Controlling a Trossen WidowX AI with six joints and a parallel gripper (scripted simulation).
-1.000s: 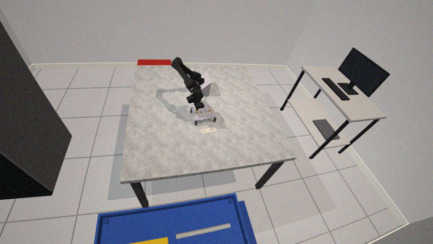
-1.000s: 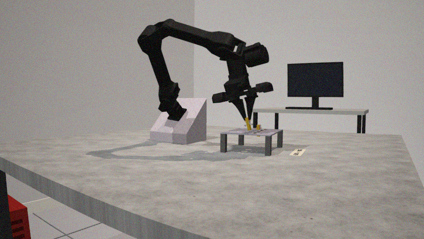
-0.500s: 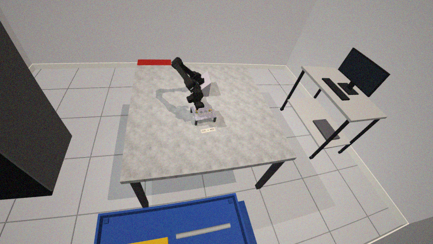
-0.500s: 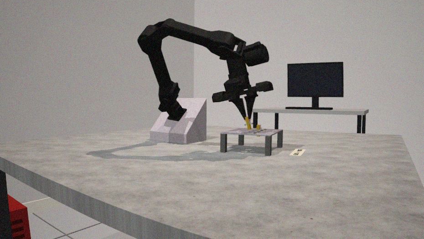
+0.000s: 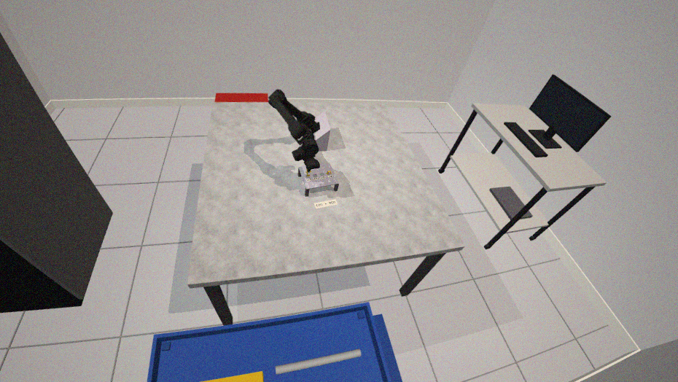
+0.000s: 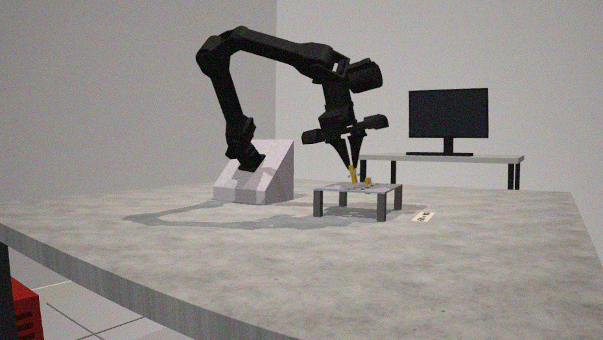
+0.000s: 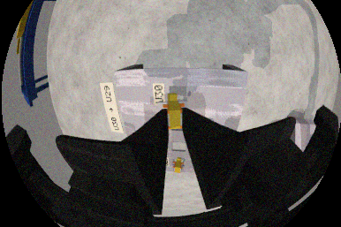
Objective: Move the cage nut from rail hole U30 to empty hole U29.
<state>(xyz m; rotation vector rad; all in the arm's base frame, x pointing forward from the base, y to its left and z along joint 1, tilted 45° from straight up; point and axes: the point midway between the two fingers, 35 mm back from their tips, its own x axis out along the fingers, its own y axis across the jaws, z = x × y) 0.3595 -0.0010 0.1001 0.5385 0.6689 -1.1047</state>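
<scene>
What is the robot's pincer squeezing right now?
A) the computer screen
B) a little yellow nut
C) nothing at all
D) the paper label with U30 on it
B: the little yellow nut sits between the two fingertips of the pincer, just above the small raised plate.
</scene>
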